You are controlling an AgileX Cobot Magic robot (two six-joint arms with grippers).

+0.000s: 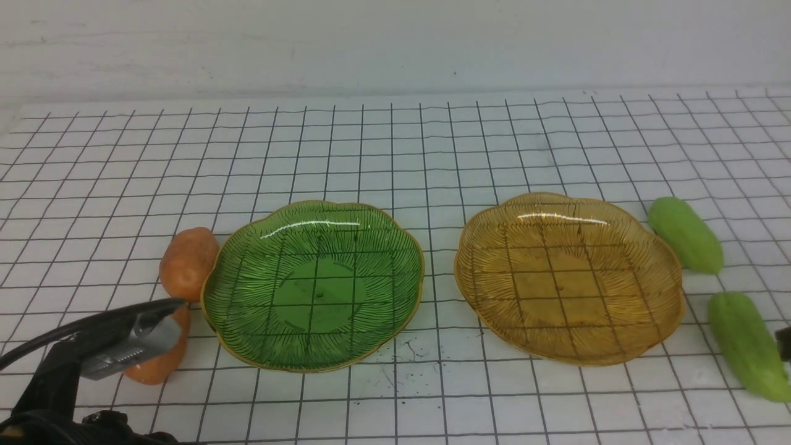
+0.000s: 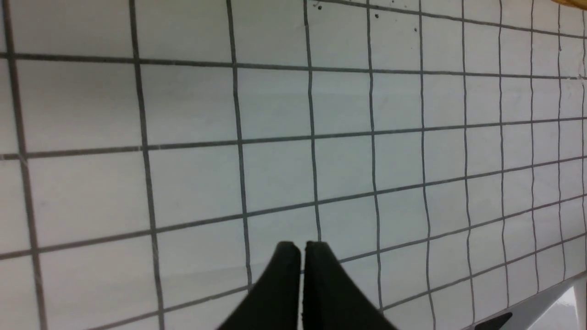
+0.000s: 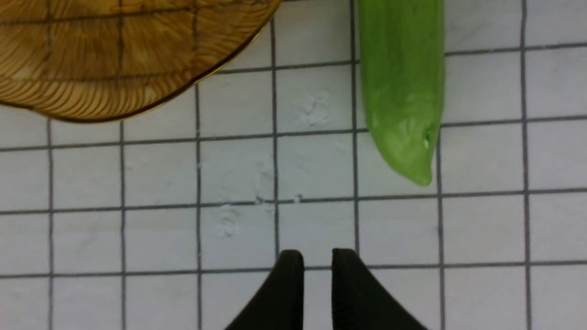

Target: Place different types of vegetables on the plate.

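Note:
Two orange-brown potatoes lie left of the green plate: the far one in full view, the near one partly hidden behind my left gripper. That gripper is shut and empty over bare grid cloth. Two light green gourds lie right of the amber plate, one farther back and one nearer. My right gripper hovers short of the near gourd's tapered tip, its jaws slightly open with nothing between them. Both plates hold nothing.
A white cloth with a black grid covers the table up to a pale back wall. The amber plate's rim shows in the right wrist view. The table's edge appears in the left wrist view.

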